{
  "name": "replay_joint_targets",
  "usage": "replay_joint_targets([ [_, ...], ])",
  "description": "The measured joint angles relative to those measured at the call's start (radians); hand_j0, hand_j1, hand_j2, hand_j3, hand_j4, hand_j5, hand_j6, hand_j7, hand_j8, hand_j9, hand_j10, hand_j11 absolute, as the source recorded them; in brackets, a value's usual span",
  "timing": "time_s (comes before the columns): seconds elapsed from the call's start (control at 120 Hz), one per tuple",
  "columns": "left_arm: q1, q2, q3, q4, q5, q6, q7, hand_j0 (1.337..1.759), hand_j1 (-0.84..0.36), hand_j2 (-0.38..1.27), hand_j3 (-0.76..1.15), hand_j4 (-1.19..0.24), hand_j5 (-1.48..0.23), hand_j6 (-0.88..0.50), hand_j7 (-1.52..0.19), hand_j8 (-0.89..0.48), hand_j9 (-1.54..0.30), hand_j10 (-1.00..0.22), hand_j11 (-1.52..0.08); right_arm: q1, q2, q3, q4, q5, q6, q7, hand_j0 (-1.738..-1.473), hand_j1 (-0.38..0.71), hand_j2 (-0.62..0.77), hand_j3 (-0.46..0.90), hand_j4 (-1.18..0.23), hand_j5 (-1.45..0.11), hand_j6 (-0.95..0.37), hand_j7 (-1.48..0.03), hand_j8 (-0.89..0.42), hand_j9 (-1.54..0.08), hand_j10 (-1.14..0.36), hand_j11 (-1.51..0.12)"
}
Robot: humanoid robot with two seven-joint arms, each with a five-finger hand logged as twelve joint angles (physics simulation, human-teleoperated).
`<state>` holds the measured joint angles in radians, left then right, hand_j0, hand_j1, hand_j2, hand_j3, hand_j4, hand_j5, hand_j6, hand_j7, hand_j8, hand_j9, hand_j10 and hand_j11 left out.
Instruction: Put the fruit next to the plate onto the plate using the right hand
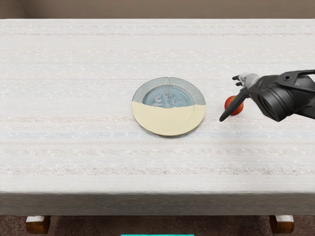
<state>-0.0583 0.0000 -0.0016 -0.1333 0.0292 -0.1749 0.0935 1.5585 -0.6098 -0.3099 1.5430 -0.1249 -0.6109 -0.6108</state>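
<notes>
Clearly the chief risk lies in the small round fruit (235, 106), which sits on the desk (88, 73) just beside the plate (167, 124), off its right rim and apart from it. Something that round would likely roll at a light nudge, and the right hand (251, 91) is right at it, its arm coming in from the right edge. The hand is released: its fingers (230, 110) are stretched out rather than curled, one dark finger slanting across the front of the fruit, and nothing appears to be gripped. Should that finger sweep sideways before the others close, the fruit could be knocked toward the plate's edge or away across the cloth-like surface, out of easy reach. A pinch made too high on the ball might squeeze it out of the grip. A low carry could also clip the raised rim and shift the plate. The plate itself holds nothing; its face shows a blue pattern on the far half and plain cream on the near half. The fruit is not yet on it, so the grasp, lift and placing all remain.
</notes>
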Motion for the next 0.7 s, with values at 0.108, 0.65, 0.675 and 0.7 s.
replay_joint_targets([
  [0.108,0.0,0.0,0.0,0.0,0.0,0.0,0.0,1.658,0.07,0.05,0.0,-0.23,-0.3,-0.23,-0.3,-0.23,-0.3,-0.23,-0.3,0.065,0.045,-0.069,-0.012,0.064,0.0,0.0,-1.658,-0.3,-0.01,0.0,-0.05,-0.06,-0.05,-0.06,-0.05,-0.06,-0.05,-0.06],
  [0.65,0.0,0.0,0.0,0.0,0.0,0.0,0.0,1.658,0.07,0.05,0.0,-0.23,-0.3,-0.23,-0.3,-0.23,-0.3,-0.23,-0.3,0.196,0.308,-0.396,-0.171,0.162,0.0,0.0,-1.658,-0.3,-0.01,0.0,-0.05,-0.06,-0.05,-0.06,-0.05,-0.06,-0.05,-0.06],
  [0.675,0.0,0.0,0.0,0.0,0.0,0.0,0.0,1.658,0.07,0.05,0.0,-0.23,-0.3,-0.23,-0.3,-0.23,-0.3,-0.23,-0.3,0.192,0.312,-0.4,-0.177,0.16,0.0,0.0,-1.658,-0.3,-0.01,0.0,-0.05,-0.06,-0.05,-0.06,-0.05,-0.06,-0.05,-0.06],
  [0.7,0.0,0.0,0.0,0.0,0.0,0.0,0.0,1.658,0.07,0.05,0.0,-0.23,-0.3,-0.23,-0.3,-0.23,-0.3,-0.23,-0.3,0.185,0.317,-0.402,-0.187,0.157,0.0,0.0,-1.658,-0.3,-0.01,0.0,-0.05,-0.06,-0.05,-0.06,-0.05,-0.06,-0.05,-0.06],
])
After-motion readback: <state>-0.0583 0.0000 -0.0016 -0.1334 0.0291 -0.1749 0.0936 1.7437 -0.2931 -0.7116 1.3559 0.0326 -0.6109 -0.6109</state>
